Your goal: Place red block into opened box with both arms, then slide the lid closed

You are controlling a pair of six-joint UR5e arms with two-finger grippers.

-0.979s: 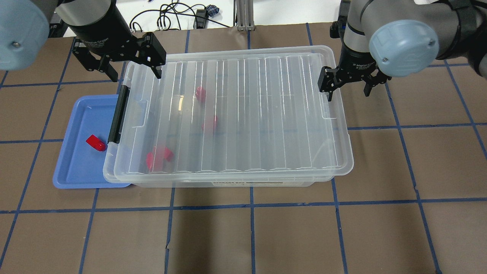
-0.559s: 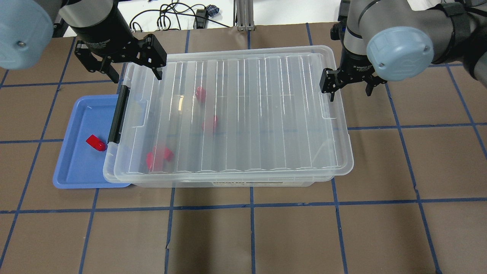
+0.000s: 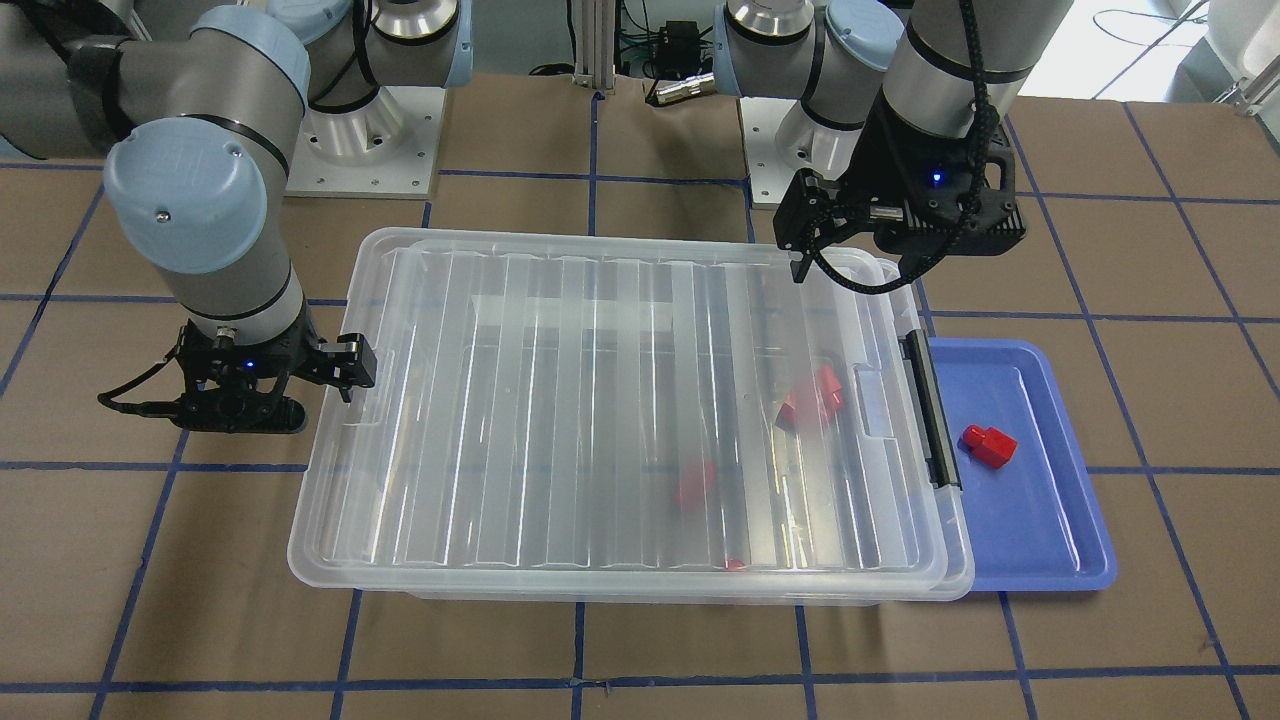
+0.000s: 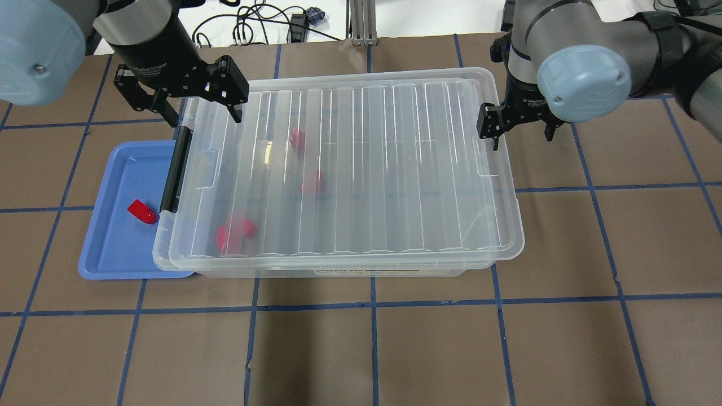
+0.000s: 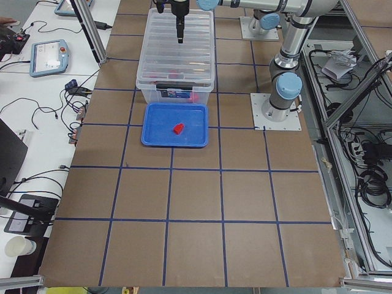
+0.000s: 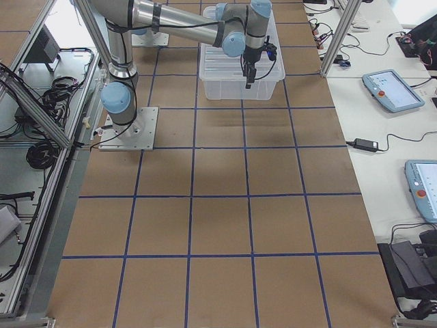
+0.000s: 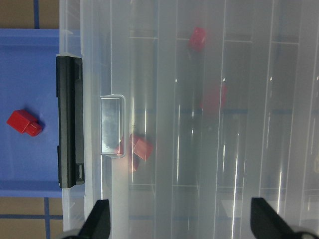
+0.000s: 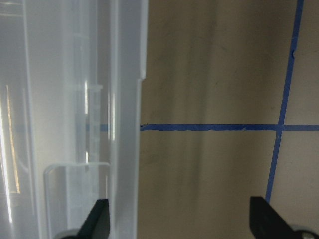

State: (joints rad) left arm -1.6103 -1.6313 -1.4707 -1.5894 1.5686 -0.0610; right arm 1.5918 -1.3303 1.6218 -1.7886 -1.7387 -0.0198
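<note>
Looking onto a blue-gridded brown table (image 4: 428, 349), white bench (image 4: 428, 17) beyond. Counting one blue tray (image 4: 107, 248) left of the box (image 4: 338, 272), holding one red block (image 4: 142, 212); left gripper (image 4: 203, 117), spread wide, over its left end; one lid (image 4: 395, 169) atop it; right gripper (image 4: 522, 140), spread wide, straddling its right end.

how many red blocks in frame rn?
4 at least. One red block on the blue tray; three blurred under the lid in the box: far one, middle one, and a clump nearest the latch, possibly two.
</note>
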